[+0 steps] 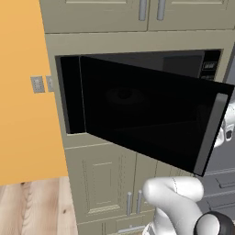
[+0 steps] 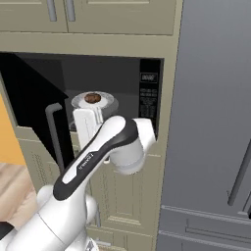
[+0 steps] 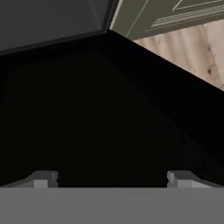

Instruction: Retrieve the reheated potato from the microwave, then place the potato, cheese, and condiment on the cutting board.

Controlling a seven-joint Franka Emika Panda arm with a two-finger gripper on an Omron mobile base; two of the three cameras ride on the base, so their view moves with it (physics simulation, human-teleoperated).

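**Arm reaching into the open microwave**

I see the microwave (image 1: 137, 110) door swung wide to the left. My arm bends toward the cavity, where the potato (image 2: 92, 98) sits on a plate (image 2: 109, 103). The gripper (image 3: 111, 179) fingers stand apart, empty; the door's dark glass hides much.

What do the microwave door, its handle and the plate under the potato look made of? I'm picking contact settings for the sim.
The microwave door looks like dark, glossy glass, with faint reflections. Its handle seems brushed grey metal, though painted plastic is possible. The plate under the potato looks pale and slightly translucent, likely glass or glazed ceramic.
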